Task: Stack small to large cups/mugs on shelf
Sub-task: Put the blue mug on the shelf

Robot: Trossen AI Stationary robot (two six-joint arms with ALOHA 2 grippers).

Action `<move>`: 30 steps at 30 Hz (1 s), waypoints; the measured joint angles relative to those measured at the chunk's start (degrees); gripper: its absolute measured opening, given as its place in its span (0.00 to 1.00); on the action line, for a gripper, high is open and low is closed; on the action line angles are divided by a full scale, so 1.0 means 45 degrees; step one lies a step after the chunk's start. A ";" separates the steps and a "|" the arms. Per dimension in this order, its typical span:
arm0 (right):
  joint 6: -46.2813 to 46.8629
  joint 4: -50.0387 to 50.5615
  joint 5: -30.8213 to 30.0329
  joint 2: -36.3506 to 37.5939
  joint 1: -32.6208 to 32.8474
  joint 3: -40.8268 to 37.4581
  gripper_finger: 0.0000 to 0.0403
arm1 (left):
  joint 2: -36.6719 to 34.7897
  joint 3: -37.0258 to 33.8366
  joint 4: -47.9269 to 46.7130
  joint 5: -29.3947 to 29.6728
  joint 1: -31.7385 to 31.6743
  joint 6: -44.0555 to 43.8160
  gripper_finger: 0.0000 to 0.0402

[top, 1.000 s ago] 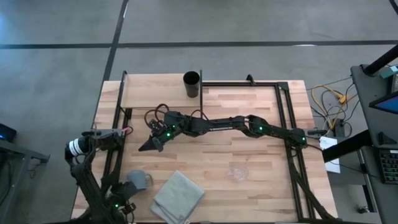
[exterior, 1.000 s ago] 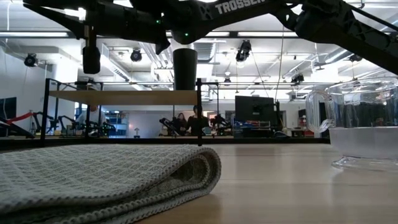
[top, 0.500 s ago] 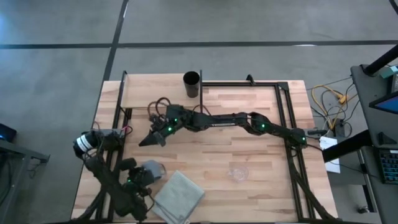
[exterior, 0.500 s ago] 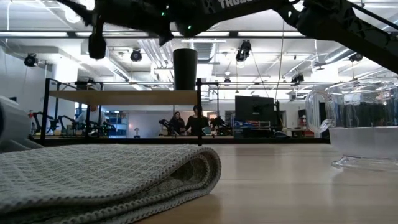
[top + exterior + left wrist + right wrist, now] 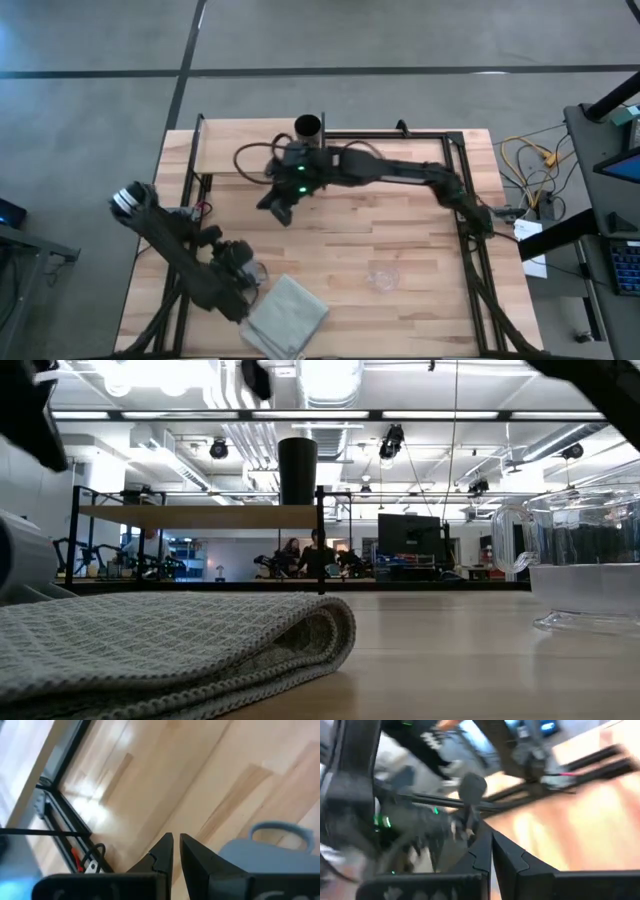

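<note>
Butcher-block tabletop is seen filling the middle of the high view. The pale wooden shelf is set along its upper left edge. At the lower left a folded grey cloth is laid.

The tall black cup is placed upright at the shelf's right end, long axis vertical and mouth up. It is judged stiff and light, best taken around its wall.

The blue-grey mug is found at the lower left, near the cloth and held in the left gripper. Its handle loop is shown on its far side; whether it is upright cannot be told. A heavier, rigid body is expected, to be gripped by rim or handle.

The small clear glass cup is left upright at lower centre, well apart from both arms. It is judged fragile and slippery, so gentle pressure across the wall is advised.

The left jaws are drawn nearly together on the blue-grey mug's wall, holding it. The right gripper is held left of centre, below the shelf, jaws closed and empty.
</note>
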State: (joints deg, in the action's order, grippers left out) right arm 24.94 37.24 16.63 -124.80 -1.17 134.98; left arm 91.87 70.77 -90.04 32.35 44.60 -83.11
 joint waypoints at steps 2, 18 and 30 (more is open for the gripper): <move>-0.0355 0.0771 -0.0886 0.0760 0.0308 0.0000 0.02 | -0.1009 -0.0032 0.0001 0.0042 -0.0188 0.0046 0.05; 0.2276 0.2011 -0.4530 0.1698 0.3827 -0.0049 0.02 | -0.6160 -0.0003 0.0000 0.0472 -0.1063 0.4259 0.05; 0.9350 -0.4677 -0.6907 -0.1890 0.5542 -0.0053 0.02 | -0.7285 -0.0012 0.0032 -0.0743 -0.1056 0.8655 0.05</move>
State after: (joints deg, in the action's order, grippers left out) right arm 67.02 16.19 -14.45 -133.31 23.77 134.74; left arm 59.08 70.72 -89.89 29.01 39.85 -44.16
